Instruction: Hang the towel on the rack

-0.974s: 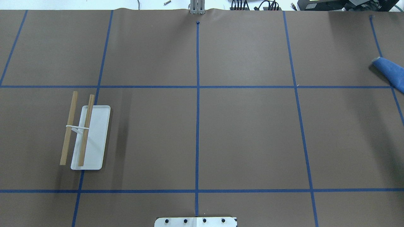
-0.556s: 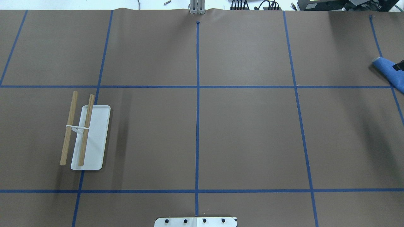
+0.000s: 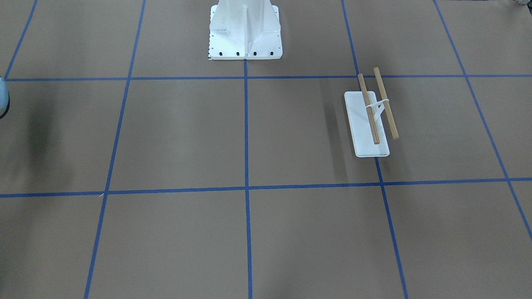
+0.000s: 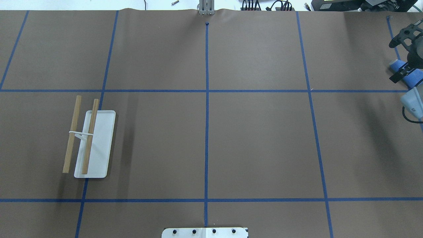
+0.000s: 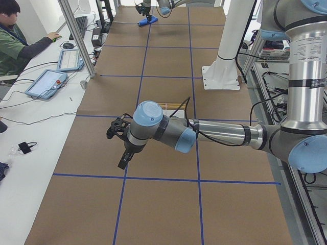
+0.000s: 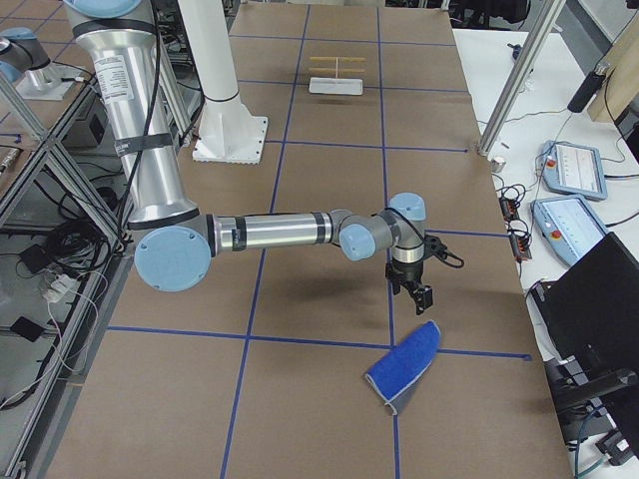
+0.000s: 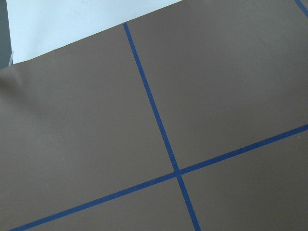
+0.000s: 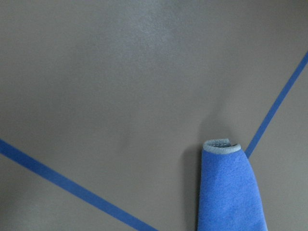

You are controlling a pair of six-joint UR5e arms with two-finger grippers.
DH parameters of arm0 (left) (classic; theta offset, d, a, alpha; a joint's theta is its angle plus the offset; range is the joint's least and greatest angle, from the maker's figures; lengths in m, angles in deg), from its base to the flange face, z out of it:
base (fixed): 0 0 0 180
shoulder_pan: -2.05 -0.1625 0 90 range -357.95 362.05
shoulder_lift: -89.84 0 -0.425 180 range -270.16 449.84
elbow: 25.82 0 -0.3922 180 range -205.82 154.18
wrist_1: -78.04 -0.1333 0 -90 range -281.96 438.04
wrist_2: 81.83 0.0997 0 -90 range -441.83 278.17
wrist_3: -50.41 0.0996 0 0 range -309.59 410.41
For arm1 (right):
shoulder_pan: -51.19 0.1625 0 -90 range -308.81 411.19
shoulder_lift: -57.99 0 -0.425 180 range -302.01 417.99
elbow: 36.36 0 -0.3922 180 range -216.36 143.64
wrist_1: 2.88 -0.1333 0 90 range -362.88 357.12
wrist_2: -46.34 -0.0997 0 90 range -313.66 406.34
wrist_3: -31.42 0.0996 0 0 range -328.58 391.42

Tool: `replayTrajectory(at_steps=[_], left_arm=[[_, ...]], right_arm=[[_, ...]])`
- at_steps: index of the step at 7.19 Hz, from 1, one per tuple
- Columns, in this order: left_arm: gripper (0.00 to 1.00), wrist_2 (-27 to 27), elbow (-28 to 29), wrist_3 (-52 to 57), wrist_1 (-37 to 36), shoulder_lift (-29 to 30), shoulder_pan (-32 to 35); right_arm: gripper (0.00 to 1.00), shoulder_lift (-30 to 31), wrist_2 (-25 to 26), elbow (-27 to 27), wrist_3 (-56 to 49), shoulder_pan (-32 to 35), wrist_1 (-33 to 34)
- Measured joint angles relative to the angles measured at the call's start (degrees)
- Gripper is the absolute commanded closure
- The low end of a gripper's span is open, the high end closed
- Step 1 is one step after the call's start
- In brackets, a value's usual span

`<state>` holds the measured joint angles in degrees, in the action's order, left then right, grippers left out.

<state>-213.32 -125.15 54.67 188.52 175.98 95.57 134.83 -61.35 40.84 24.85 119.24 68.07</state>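
Observation:
The towel (image 4: 413, 79) lies folded, blue side out, at the table's far right; it also shows in the exterior right view (image 6: 407, 367) and the right wrist view (image 8: 231, 192). My right gripper (image 4: 406, 70) hovers above the towel's rolled end with its jaws wide open and empty; it shows in the exterior right view (image 6: 431, 281) too. The rack (image 4: 90, 142) stands far off on the left side, its two dowels bare (image 3: 376, 106). My left gripper (image 5: 115, 147) hangs above bare table, empty but seen only from the side, so I cannot tell whether its jaws are open or closed.
The big white bolted pedestal (image 3: 245, 33) stands at the robot's edge of the table. Blue tape lines (image 4: 207, 99) grid the brown surface. An operator (image 5: 15, 41) sits at a side desk with tablets (image 5: 47, 82).
My right gripper has come into the overhead view from the right edge and now sits over the towel's end. The towel and rack have not moved.

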Motion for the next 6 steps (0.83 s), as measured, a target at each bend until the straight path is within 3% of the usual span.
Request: replayTrajectory(at_steps=[2,6], left_arm=[[0.01,0.00,-0.02,-0.01,0.10,0.00,0.00],[0.01,0.00,0.01,-0.04,0.77,-0.01,-0.08]], right_arm=[[0.10,-3.93,2.27,-10.38,0.21,-0.16,-8.68],[0.15,-6.96,1.63,-14.55,0.12,-0.24,-10.65]])
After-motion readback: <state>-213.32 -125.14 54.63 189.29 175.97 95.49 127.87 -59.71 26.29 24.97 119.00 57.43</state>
